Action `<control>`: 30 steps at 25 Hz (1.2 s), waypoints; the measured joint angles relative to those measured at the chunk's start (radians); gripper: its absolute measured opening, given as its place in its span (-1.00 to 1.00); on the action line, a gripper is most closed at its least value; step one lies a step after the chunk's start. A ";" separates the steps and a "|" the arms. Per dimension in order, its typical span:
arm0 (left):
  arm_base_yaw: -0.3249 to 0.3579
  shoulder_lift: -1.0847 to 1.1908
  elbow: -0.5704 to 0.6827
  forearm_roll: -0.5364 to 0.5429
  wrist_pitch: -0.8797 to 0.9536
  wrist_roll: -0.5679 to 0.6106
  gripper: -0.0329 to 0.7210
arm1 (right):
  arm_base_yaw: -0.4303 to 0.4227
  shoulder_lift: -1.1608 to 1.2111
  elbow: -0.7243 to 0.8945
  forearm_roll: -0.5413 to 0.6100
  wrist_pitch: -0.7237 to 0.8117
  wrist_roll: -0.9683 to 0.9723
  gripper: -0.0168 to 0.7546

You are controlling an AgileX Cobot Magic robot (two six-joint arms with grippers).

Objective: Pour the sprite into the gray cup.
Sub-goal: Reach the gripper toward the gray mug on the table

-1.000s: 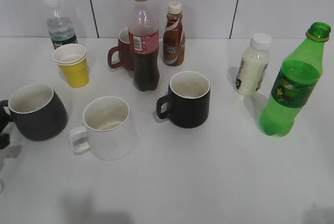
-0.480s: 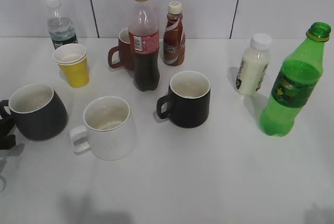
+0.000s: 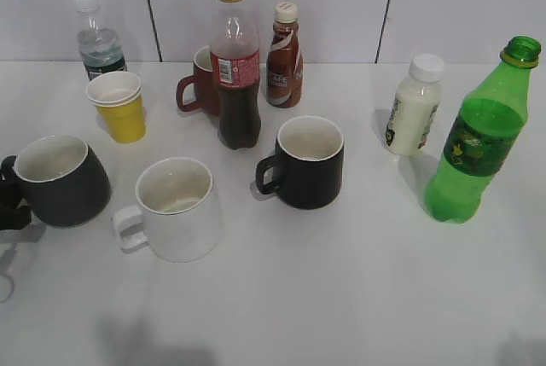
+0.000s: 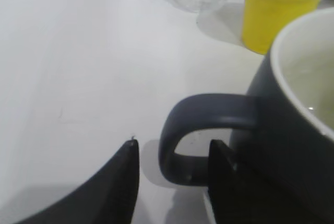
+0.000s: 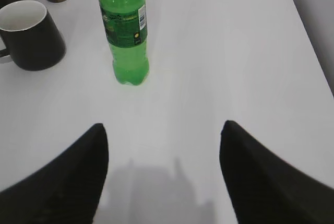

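Note:
The sprite (image 3: 473, 144) stands upright at the right of the table, and also shows in the right wrist view (image 5: 125, 31). My right gripper (image 5: 163, 126) is open and empty, well short of the sprite and out of the exterior view. The gray cup (image 3: 60, 183) stands at the far left with its handle pointing left. My left gripper (image 3: 8, 200) is at that handle. In the left wrist view the gripper (image 4: 173, 143) is open with one finger on each side of the gray cup's (image 4: 282, 145) handle, and a gap shows beside the left finger.
A white mug (image 3: 175, 208) and a black mug (image 3: 307, 161) stand mid-table. A yellow cup (image 3: 119, 106), water bottle (image 3: 95, 37), cola bottle (image 3: 236, 63), brown mug (image 3: 198, 83), coffee bottle (image 3: 284, 55) and milk bottle (image 3: 414, 106) stand behind.
My left gripper has moved right to the gray cup's handle. The cups and bottles have not moved.

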 joint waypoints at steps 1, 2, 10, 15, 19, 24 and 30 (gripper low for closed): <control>0.000 0.000 0.000 0.002 0.000 0.000 -0.03 | 0.000 0.000 0.000 0.000 0.000 0.000 0.34; 0.000 0.000 0.000 0.005 0.000 0.000 -0.05 | 0.000 0.000 0.000 0.000 0.000 0.001 0.34; 0.001 0.001 -0.033 0.046 0.001 0.000 -0.09 | 0.000 0.000 0.000 0.000 0.000 0.001 0.34; 0.002 0.024 -0.075 0.091 -0.004 0.000 -0.09 | 0.000 0.000 0.000 0.000 0.000 0.001 0.34; 0.002 0.054 -0.088 0.095 -0.011 0.000 -0.09 | 0.000 0.000 0.000 0.000 0.000 0.000 0.34; 0.002 0.075 -0.132 0.167 -0.010 0.000 -0.24 | 0.000 0.000 0.000 0.000 0.000 0.000 0.34; 0.002 0.078 -0.141 0.178 -0.013 -0.004 -0.74 | 0.000 0.000 0.000 0.000 0.000 0.002 0.34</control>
